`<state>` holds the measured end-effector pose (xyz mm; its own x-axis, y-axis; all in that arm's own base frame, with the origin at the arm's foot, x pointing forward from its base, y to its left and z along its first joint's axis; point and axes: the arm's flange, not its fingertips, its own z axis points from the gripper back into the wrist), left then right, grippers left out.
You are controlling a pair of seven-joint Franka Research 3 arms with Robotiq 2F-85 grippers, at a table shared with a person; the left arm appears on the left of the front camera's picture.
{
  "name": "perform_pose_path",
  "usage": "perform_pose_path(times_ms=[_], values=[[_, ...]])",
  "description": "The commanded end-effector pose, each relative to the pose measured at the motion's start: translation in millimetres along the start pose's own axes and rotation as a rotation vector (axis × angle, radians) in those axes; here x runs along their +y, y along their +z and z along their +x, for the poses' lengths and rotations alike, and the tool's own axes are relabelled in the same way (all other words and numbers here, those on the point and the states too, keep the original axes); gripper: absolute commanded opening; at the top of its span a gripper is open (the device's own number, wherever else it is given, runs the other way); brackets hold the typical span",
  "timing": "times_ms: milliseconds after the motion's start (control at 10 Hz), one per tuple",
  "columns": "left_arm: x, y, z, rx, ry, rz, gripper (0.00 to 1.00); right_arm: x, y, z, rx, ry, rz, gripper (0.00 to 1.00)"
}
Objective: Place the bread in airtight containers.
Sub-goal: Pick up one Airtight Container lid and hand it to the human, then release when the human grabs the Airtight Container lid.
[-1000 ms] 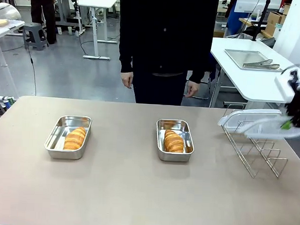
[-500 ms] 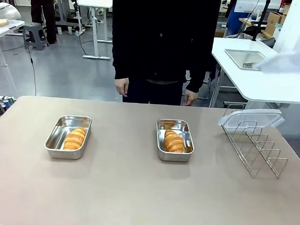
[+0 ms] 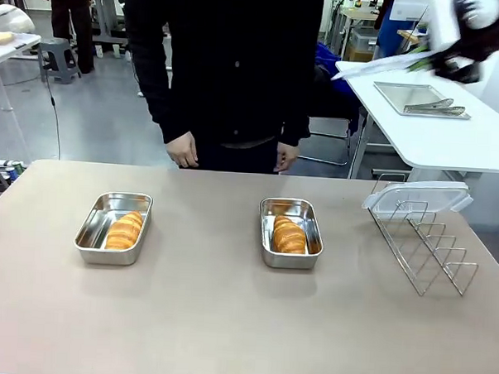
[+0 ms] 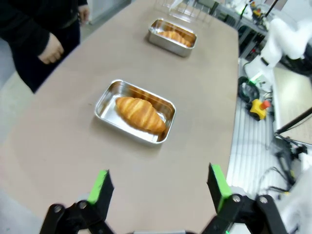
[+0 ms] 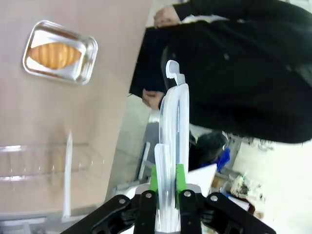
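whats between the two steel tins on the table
Nothing: in the front view, only bare tabletop runs between the left tin and the right tin.

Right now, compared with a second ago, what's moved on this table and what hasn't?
The right end effector, shut on a clear lid, lifted it from just by the wire rack to high above the table's right side. The person stepped toward the robot's left. The other lid on the rack, both tins and both croissants stayed put.
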<state>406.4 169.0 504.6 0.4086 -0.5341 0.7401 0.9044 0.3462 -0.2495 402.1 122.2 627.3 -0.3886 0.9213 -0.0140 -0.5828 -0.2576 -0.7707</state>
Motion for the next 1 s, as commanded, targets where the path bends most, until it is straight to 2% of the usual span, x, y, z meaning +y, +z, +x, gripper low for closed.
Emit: perform_pose_path(times_ms=[0,300,400,500,900], values=[[-3,1,1,0.001,-0.010,-0.003,1.00,-20,-52,-6,-0.074,0.034,0.018,0.00],[-3,1,1,0.001,-0.010,-0.003,1.00,-20,-94,3,-0.144,0.094,0.076,0.00],[-3,1,1,0.001,-0.010,-0.003,1.00,-21,-101,-1,-0.112,0.040,0.075,0.00],[-3,1,1,0.001,-0.010,-0.003,1.00,-5,-96,20,-0.089,0.063,0.085,0.00],[-3,1,1,0.001,-0.010,-0.003,1.00,-5,-96,20,-0.089,0.063,0.085,0.00]])
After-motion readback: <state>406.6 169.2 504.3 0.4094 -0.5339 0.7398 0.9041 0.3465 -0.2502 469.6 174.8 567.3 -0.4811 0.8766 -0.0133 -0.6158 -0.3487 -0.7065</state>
